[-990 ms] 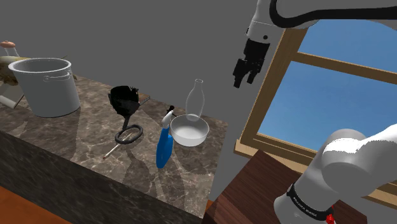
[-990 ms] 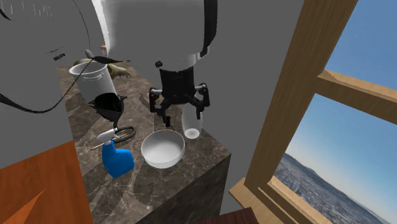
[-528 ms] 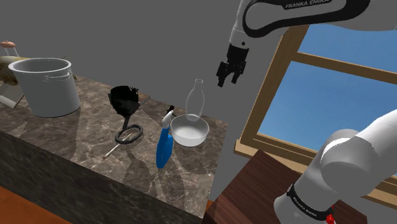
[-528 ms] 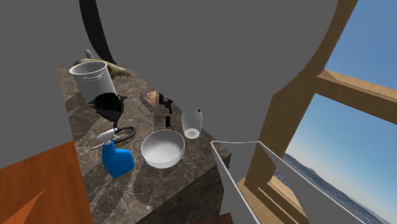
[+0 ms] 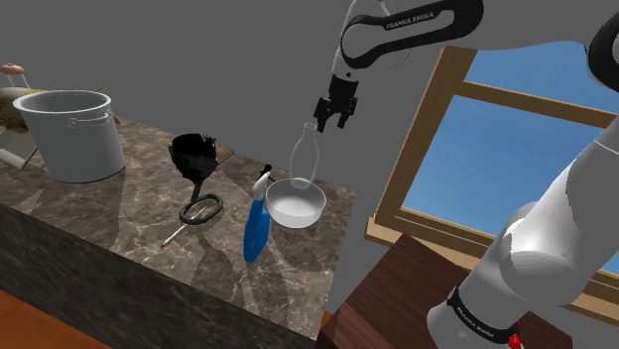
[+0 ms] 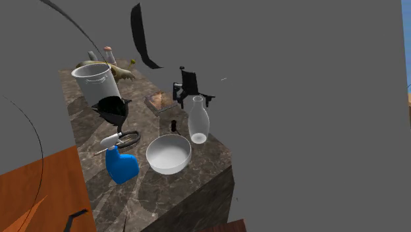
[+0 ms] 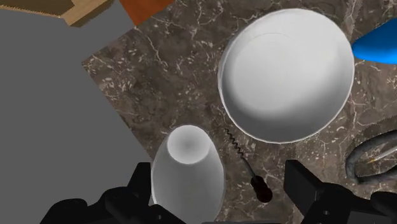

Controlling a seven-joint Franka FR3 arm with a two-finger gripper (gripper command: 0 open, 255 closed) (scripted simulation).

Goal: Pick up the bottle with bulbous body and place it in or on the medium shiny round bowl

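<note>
Shoulder view: I find the gripper (image 5: pixel 331 123) hanging just above and beside the mouth of the pale, translucent bottle (image 5: pixel 303 157). Its black fingers point down at the neck. The bottle stands upright on the dark marble counter (image 5: pixel 119 218), just behind the white bowl (image 5: pixel 308 212) and near the counter's right end in this view. A blue spray bottle (image 5: pixel 255 230) lies just beside the bowl, on its left in this view. A white bucket (image 5: pixel 69 134) stands well apart at the counter's far left.

Second exterior view: the gripper (image 6: pixel 191 97) sits behind and above the bottle (image 6: pixel 198 122), close to its neck. The bowl (image 6: pixel 168 153) stands in front of the bottle, just to its left. I cannot tell whether the two touch.

Wrist view: the claw is released, its two fingers (image 7: pixel 137 191) standing wide apart. The bottle (image 7: pixel 186 172) shows from above between them, much closer to one finger than the other. I cannot confirm contact. The gripper (image 7: pixel 218 173) has nothing clasped. The bowl (image 7: pixel 286 73) lies beyond the bottle, a small corkscrew (image 7: pixel 245 165) on the counter between them.
</note>
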